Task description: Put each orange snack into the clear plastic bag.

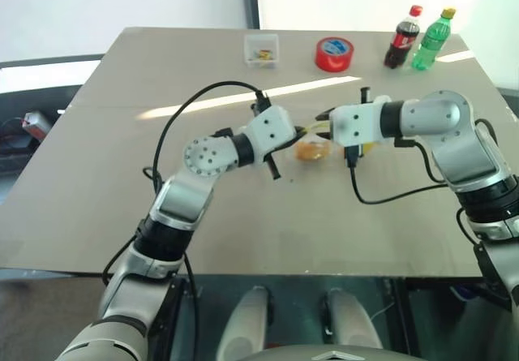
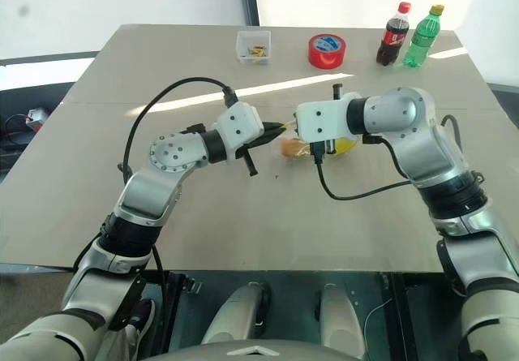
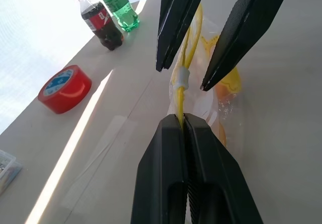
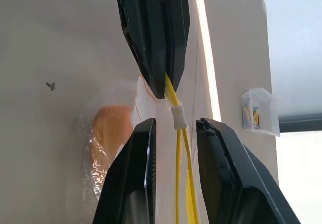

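Matt beige tabletop (image 1: 122,174), crinkly clear plastic bag (image 3: 211,108) with yellow drawstring, glossy wrapped snack (image 4: 108,133), matt black textured left tool (image 3: 183,126), glossy red tape (image 1: 334,53), plastic bottles (image 1: 403,36)

No wording can be read anywhere. The dark cola bottle (image 3: 99,19), well beyond the left gripper (image 3: 182,123), bears a red label, perhaps with white script, too small to make out; the red tape roll (image 3: 64,88) beside it carries a blue-and-white label, equally illegible.
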`<state>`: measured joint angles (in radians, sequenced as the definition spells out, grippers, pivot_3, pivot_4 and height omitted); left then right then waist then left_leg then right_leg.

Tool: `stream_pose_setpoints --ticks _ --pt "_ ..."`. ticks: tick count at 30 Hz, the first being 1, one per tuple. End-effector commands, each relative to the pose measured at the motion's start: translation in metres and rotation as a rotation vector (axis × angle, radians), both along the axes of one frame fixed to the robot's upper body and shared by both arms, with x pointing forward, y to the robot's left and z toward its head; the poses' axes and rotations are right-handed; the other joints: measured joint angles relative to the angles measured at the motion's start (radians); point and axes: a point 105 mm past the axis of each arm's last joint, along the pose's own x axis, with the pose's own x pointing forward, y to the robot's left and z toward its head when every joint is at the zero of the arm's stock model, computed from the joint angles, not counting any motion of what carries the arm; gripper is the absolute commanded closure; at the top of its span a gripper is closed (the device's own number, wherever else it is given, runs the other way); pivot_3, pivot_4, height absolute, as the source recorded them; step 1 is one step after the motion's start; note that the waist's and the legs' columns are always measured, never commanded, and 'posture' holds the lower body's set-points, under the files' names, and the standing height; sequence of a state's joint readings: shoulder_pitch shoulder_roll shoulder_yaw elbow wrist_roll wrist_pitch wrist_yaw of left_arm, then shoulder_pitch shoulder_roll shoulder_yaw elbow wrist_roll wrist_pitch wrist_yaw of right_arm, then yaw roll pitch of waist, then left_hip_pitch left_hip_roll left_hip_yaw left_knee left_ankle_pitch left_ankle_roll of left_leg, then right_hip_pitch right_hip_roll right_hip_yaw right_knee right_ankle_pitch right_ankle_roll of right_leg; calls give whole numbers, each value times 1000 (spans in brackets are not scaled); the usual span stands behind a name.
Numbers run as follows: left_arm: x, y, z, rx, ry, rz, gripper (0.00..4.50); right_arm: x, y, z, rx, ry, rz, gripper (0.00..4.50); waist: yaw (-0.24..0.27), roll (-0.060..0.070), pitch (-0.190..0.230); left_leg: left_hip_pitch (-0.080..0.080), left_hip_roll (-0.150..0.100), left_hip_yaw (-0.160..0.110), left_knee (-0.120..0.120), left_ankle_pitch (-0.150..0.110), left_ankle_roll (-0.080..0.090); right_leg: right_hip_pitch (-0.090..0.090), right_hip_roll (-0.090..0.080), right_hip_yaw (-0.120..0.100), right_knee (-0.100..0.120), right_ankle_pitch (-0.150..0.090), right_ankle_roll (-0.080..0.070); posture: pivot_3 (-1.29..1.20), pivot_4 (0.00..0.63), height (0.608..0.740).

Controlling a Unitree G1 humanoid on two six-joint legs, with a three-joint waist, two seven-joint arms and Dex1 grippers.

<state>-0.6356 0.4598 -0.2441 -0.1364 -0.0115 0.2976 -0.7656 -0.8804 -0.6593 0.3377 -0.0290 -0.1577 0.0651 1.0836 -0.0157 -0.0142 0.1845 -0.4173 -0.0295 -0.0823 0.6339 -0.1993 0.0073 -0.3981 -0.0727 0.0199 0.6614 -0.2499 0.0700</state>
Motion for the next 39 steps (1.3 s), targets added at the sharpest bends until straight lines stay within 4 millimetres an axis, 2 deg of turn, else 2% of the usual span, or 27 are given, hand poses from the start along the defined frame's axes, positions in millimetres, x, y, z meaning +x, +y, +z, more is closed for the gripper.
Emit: stream_pose_setpoints --ticks 1,3,7,19,23,28,35,39 --pt "-6 -4 10 -17 -45 -17 4500 -4 4 13 8 -51 27 3210 0 0 0 0 0 0 0 0 0 0 0 0 0 0 0 0 150 740" --pt "-6 -4 9 -16 -44 -18 4500 -4 4 13 6 -52 27 3210 0 0 0 0 0 0 0 0 0 0 0 0 0 0 0 0 150 740" --pt "-6 -4 8 -18 -42 -14 4500 -3 4 13 3 -55 27 4436 0 0 0 0 0 0 0 0 0 0 0 0 0 0 0 0 150 740" --pt "-6 -2 7 -13 -44 -3 4500 -1 4 15 7 -62 17 4436 0 0 0 0 0 0 0 0 0 0 0 0 0 0 0 0 150 740" --pt "-5 3 5 4 -50 11 4500 7 -20 16 -18 -64 -65 4436 0 0 0 0 0 0 0 0 0 0 0 0 0 0 0 0 150 740" --pt "-4 3 6 1 -56 9 4500 20 -60 17 -69 -86 -202 4436 2 0 0 0 0 2 0 0 0 0 0 0 0 0 0 0 150 740" --pt "-4 2 6 2 -58 2 4500 36 -111 30 -129 -169 -395 4436 0 0 0 0 0 3 0 0 0 0 0 0 0 0 0 0 150 740" --pt "-4 1 5 -1 -49 -10 4500 40 -125 36 -142 -211 -458 4436 -1 0 0 0 0 4 0 0 0 0 0 1 0 0 0 0 150 740"
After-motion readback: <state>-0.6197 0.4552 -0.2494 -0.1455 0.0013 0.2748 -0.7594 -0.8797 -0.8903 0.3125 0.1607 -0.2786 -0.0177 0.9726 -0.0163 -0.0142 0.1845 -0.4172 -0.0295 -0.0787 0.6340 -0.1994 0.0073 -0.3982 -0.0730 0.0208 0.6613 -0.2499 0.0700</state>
